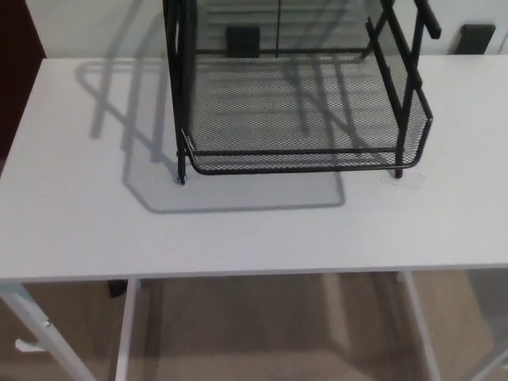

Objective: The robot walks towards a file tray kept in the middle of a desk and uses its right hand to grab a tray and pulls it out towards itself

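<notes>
Head view: a white desk [238, 230] filled most of the picture; its near edge ran across the lower part, and its thin white legs [125, 333] went down to a brown floor [270, 333] below.

A black wire rack [178, 87] stood on the far middle of the desk, a bit to the right of the middle; its top was cut off by the picture's top edge, so how tall it was could not be seen.

The lowest tray [302, 119] sat in the rack; it was made of fine black mesh with a curved front rim; the rim faced the near side; the right front corner bulged out a little past the right post [399, 119].

The rack's left front foot [181, 179] touched the desk; the right front foot [398, 173] did too.

A grey shadow [238, 194] of the rack lay on the desk to the left and just in front of it.

Two small dark blocks [242, 40] showed by the far wall, one behind the rack and one at the far right.

A dark red strip [16, 55] showed at the far left.

No robot hand showed at all; neither the left nor the right one was in the picture, so nothing held the tray.
</notes>
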You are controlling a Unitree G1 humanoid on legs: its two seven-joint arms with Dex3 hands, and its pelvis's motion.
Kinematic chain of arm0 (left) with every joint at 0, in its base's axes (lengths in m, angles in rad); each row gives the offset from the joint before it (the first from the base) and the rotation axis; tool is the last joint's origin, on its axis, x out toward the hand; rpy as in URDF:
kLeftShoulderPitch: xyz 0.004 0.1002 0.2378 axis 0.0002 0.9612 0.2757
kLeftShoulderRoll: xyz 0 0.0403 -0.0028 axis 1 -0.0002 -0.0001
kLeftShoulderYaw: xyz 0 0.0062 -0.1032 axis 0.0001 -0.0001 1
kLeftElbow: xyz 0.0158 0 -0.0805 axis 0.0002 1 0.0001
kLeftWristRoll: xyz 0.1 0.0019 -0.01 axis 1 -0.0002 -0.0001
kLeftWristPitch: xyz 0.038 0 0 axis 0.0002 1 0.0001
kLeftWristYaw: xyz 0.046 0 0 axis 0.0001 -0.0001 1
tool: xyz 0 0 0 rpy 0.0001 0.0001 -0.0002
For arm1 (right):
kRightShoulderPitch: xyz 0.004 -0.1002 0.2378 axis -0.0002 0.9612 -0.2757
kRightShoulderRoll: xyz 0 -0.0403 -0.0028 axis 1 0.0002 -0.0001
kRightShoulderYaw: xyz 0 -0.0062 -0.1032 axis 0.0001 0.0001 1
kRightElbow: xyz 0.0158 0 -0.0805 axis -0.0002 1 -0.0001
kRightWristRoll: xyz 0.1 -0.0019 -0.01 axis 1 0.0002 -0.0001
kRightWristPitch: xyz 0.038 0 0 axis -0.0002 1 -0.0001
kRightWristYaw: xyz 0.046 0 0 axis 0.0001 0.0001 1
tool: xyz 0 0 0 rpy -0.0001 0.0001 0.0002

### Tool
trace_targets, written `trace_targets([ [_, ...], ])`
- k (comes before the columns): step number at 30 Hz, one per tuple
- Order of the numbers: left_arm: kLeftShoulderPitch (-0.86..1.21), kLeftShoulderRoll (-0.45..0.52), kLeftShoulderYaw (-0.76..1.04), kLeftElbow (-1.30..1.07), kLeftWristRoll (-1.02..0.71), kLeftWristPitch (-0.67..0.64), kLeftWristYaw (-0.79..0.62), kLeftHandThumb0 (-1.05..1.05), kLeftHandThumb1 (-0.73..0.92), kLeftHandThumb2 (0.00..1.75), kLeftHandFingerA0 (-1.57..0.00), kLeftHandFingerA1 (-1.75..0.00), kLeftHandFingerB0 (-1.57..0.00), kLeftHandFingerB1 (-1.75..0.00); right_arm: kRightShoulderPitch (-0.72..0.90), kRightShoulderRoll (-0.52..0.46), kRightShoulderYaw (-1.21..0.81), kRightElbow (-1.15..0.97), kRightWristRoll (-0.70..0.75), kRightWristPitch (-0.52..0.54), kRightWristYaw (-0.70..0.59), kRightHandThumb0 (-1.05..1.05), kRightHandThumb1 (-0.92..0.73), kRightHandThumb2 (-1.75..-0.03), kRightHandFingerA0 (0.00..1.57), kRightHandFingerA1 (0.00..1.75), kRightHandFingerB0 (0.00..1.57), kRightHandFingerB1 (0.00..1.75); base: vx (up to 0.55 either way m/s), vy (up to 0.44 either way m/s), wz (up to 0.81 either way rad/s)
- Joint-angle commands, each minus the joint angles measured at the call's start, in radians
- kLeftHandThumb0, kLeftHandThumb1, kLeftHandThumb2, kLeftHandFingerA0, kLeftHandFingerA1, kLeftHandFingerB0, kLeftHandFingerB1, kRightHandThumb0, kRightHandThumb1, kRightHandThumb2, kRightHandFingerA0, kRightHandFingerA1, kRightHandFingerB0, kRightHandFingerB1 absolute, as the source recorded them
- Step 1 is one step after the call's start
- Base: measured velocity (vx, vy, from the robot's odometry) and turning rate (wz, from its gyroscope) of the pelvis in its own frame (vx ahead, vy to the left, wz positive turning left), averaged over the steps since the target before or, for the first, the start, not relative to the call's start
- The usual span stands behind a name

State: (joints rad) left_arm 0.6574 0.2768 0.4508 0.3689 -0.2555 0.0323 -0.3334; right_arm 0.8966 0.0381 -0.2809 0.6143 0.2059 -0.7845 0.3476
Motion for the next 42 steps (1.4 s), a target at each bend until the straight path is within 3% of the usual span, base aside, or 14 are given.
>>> trace_targets([
  [1, -0.011, 0.013, 0.004, 0.013, -0.002, 0.010, -0.003, -0.09, 0.41, 0.88, -0.24, -0.56, -0.24, -0.54, 0.004, -0.004, 0.001, -0.030, 0.000, -0.038, -0.011, -0.45, -0.47, -0.73, 0.59, 0.56, 0.37, 0.48, 0.09, 0.016, 0.07],
  [4, -0.005, 0.012, 0.003, -0.012, -0.004, 0.020, -0.001, -0.09, 0.42, 0.89, -0.25, -0.56, -0.25, -0.55, 0.010, -0.002, 0.006, -0.048, -0.012, -0.033, -0.022, -0.45, -0.47, -0.74, 0.59, 0.56, 0.38, 0.48, 0.06, -0.011, 0.07],
  [5, -0.005, 0.014, 0.003, -0.009, -0.003, 0.017, -0.003, -0.12, 0.61, 0.57, -0.33, -0.43, -0.34, -0.39, 0.011, -0.002, 0.007, -0.052, -0.015, -0.033, -0.025, -0.45, -0.46, -0.74, 0.61, 0.57, 0.39, 0.49, 0.07, -0.066, 0.14],
  [6, -0.003, 0.012, 0.005, -0.013, -0.006, 0.015, -0.005, -0.09, 0.43, 0.89, -0.25, -0.57, -0.24, -0.54, 0.019, -0.002, 0.010, -0.067, -0.023, -0.028, -0.032, -0.45, -0.47, -0.74, 0.60, 0.56, 0.39, 0.48, 0.05, -0.077, 0.12],
  [10, 0.007, 0.006, 0.004, -0.020, -0.006, -0.025, -0.022, -0.09, 0.44, 0.90, -0.24, -0.56, -0.25, -0.55, -0.008, -0.011, 0.012, -0.031, -0.019, -0.042, -0.024, -0.39, -0.57, -0.56, 0.63, 0.45, 0.43, 0.39, 0.01, -0.093, 0.07],
  [18, -0.004, 0.006, 0.006, -0.008, -0.012, -0.034, -0.036, -0.09, 0.44, 0.90, -0.20, -0.54, -0.25, -0.54, -0.073, -0.017, -0.003, 0.071, 0.016, -0.095, 0.004, -0.50, -0.47, -0.77, 0.57, 0.56, 0.36, 0.48, 0.00, -0.011, 0.00],
  [24, -0.014, 0.013, 0.003, 0.012, 0.001, -0.058, -0.038, -0.10, 0.42, 0.89, -0.23, -0.55, -0.26, -0.55, 0.040, 0.053, -0.032, -0.267, 0.161, 0.018, -0.038, -0.51, -0.58, -0.57, 0.48, 0.42, 0.36, 0.35, 0.00, 0.000, 0.00],
  [26, -0.020, 0.014, 0.007, 0.013, 0.004, -0.046, -0.022, -0.12, 0.61, 0.57, -0.33, -0.42, -0.37, -0.39, 0.040, 0.069, -0.077, -0.421, 0.249, 0.059, -0.096, -0.44, -0.62, -0.59, 0.44, 0.39, 0.33, 0.34, 0.00, 0.000, 0.00],
  [27, -0.023, 0.014, 0.010, 0.018, 0.002, -0.046, -0.023, -0.09, 0.41, 0.88, -0.23, -0.55, -0.27, -0.55, 0.052, 0.067, -0.094, -0.496, 0.262, 0.087, -0.130, -0.48, -0.63, -0.60, 0.38, 0.38, 0.28, 0.33, 0.00, 0.000, 0.00],
  [30, -0.016, 0.014, 0.014, 0.016, -0.013, -0.047, -0.044, -0.09, 0.43, 0.89, -0.20, -0.54, -0.24, -0.54, 0.036, 0.033, -0.201, -0.712, 0.293, 0.131, -0.259, -0.57, -0.52, -0.78, 0.22, 0.43, 0.16, 0.40, 0.00, 0.000, 0.00],
  [38, -0.015, 0.015, 0.013, 0.056, 0.001, -0.085, -0.045, -0.10, 0.42, 0.89, -0.22, -0.55, -0.24, -0.54, -0.134, -0.129, -0.469, -1.083, 0.264, 0.254, -0.479, -0.54, -0.66, -0.61, 0.22, 0.33, 0.23, 0.29, 0.00, 0.000, 0.00],
  [40, -0.017, 0.011, 0.013, 0.042, 0.002, -0.071, -0.029, -0.11, 0.61, 0.57, -0.33, -0.42, -0.36, -0.38, -0.246, -0.195, -0.521, -1.139, 0.192, 0.244, -0.476, -0.50, -0.69, -0.62, 0.20, 0.34, 0.19, 0.28, 0.00, 0.000, 0.00],
  [41, -0.020, 0.008, 0.015, 0.041, 0.000, -0.069, -0.025, -0.08, 0.41, 0.89, -0.25, -0.56, -0.27, -0.55, -0.283, -0.209, -0.521, -1.176, 0.170, 0.270, -0.487, -0.58, -0.54, -0.80, 0.22, 0.44, 0.17, 0.40, 0.00, 0.000, 0.00],
  [42, -0.021, 0.003, 0.020, 0.034, -0.004, -0.062, -0.015, -0.10, 0.59, 0.56, -0.35, -0.42, -0.39, -0.39, -0.360, -0.235, -0.507, -1.246, 0.127, 0.329, -0.499, -0.58, -0.53, -0.80, 0.24, 0.44, 0.16, 0.40, 0.00, 0.000, 0.00],
])
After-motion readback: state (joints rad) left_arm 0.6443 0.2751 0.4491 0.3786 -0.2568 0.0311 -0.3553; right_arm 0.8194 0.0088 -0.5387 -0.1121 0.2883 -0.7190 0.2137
